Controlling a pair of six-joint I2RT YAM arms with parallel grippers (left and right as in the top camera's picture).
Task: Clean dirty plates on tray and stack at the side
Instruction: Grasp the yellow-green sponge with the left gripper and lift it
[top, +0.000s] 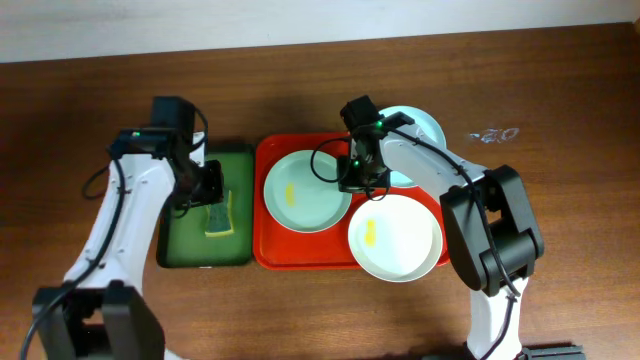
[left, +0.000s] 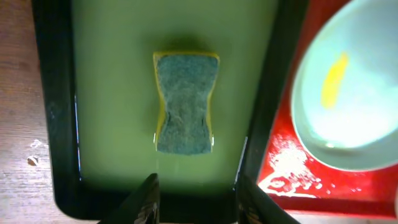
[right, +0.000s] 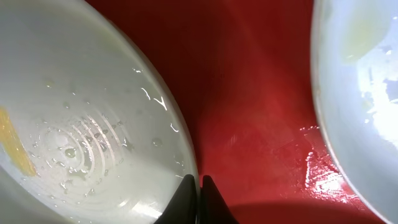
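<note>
The red tray (top: 300, 258) holds a pale mint plate (top: 308, 190) with a yellow smear at its left and a white plate (top: 395, 238) with a yellow smear at its front right. A light-blue plate (top: 420, 130) lies at the back right, partly under my right arm. My right gripper (top: 362, 180) is shut on the mint plate's right rim (right: 180, 155), fingertips (right: 199, 186) pinched together. Another plate's edge (right: 354, 93) shows at the right. My left gripper (left: 196, 199) is open and empty over the green tray, apart from the sponge (left: 185, 102).
The dark green tray (top: 180, 250) sits left of the red tray and holds the yellow-and-grey sponge (top: 218, 217). The red tray floor (right: 261, 124) is wet between the plates. Bare wooden table (top: 580, 200) lies to the right and front.
</note>
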